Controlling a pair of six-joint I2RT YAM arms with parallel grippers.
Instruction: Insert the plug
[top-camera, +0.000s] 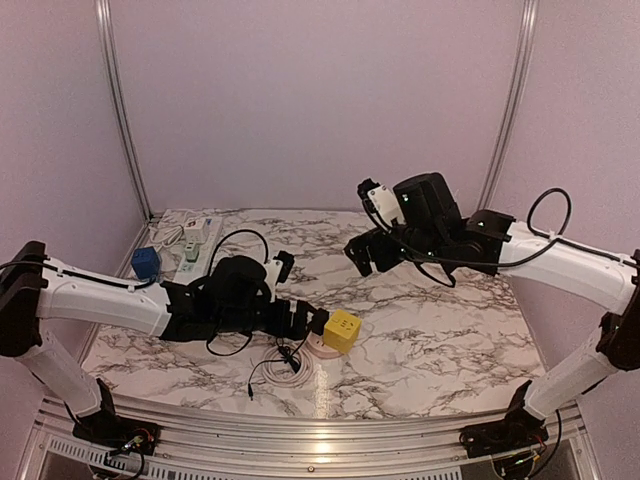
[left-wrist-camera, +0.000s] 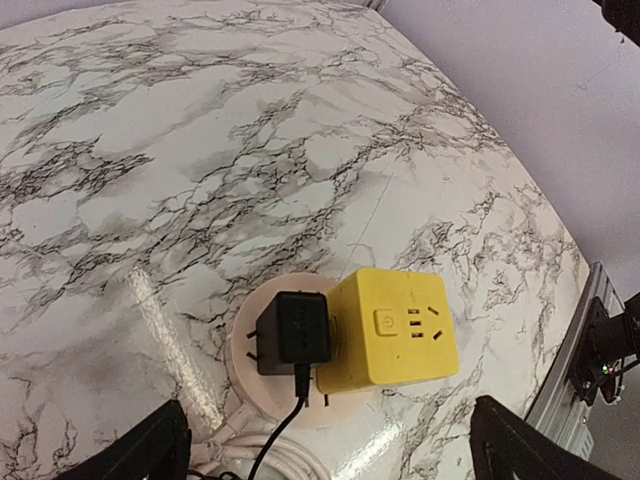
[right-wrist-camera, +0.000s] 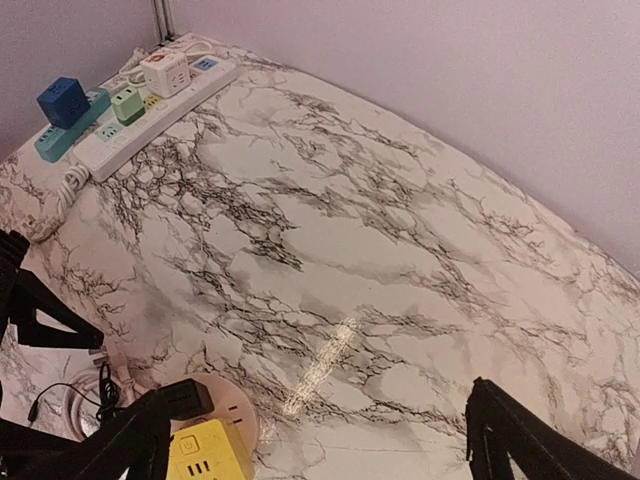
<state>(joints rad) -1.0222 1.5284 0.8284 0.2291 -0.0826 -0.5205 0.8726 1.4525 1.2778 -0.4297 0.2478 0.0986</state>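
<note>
A yellow cube socket (left-wrist-camera: 395, 330) stands on a round white base (left-wrist-camera: 243, 345) near the table's front middle. A black plug (left-wrist-camera: 293, 333) sits against the cube's left side, its prongs hidden, and its black cable (left-wrist-camera: 275, 440) trails toward me. My left gripper (left-wrist-camera: 330, 455) is open and empty, hovering just short of the plug and cube, with one finger (left-wrist-camera: 140, 450) on each side. It shows beside the cube (top-camera: 341, 330) in the top view (top-camera: 315, 322). My right gripper (top-camera: 365, 252) is open and empty, raised above the table's middle. Its view shows the cube (right-wrist-camera: 205, 455) and plug (right-wrist-camera: 185, 398) at the lower left.
A white power strip (right-wrist-camera: 140, 100) with a blue cube adapter (right-wrist-camera: 65, 100) and other small adapters lies at the back left corner. A coiled white cable (top-camera: 285, 372) and thin black cable lie in front of the round base. Purple walls enclose the table.
</note>
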